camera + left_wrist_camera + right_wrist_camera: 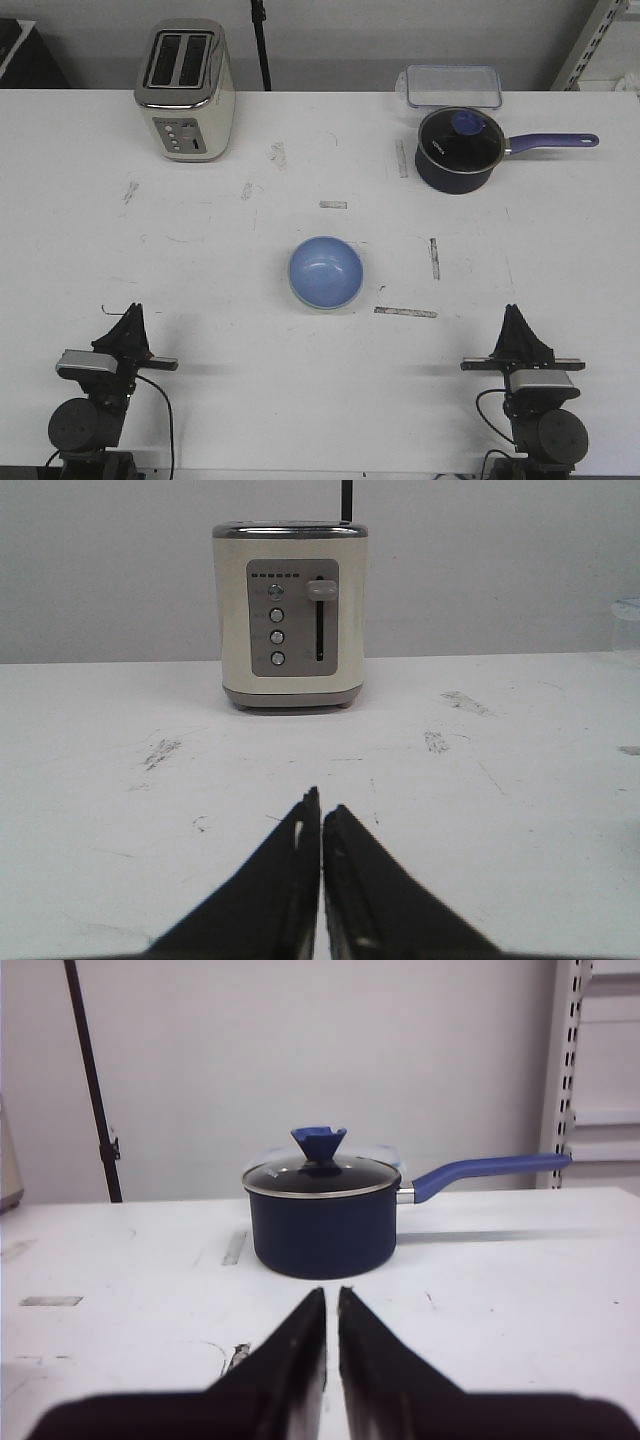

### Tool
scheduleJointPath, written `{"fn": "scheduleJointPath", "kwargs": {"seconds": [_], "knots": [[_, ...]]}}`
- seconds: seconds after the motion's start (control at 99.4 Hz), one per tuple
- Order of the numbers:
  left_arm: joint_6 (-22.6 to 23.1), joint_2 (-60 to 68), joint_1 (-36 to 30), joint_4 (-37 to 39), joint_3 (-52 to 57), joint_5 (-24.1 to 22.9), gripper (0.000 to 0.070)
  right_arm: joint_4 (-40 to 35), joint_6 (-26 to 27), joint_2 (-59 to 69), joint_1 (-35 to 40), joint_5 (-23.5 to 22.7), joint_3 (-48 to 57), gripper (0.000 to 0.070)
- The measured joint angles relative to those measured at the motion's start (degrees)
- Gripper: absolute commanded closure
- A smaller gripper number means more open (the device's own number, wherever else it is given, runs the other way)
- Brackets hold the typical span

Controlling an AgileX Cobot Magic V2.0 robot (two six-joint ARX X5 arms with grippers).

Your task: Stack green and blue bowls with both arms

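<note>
Blue bowl sits mid-table, scuffed white; both end effectors nearly closed, empty.

A wide white desk fills nearly the whole front view, its surface scuffed with grey smudges and a few short strips of worn tape. Behind its far edge stands a plain pale wall, evenly lit, without windows in sight. A thin black pole rises against that wall near the middle. At the far right, a white slotted shelf upright leans into view, and a dark shape sits in the far left corner.
</note>
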Motion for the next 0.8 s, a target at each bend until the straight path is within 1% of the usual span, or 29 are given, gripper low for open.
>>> {"fn": "scheduleJointPath", "kwargs": {"seconds": [0.121,0.795], "knots": [[0.0,0.0,0.0,0.02,0.0,0.0,0.0698,-0.92,0.0,0.0,0.2,0.02,-0.33,0.0689],[0.0,0.0,0.0,0.04,0.0,0.0,0.0698,-0.57,0.0,0.0,0.35,-0.37,-0.33,0.0689]]}}
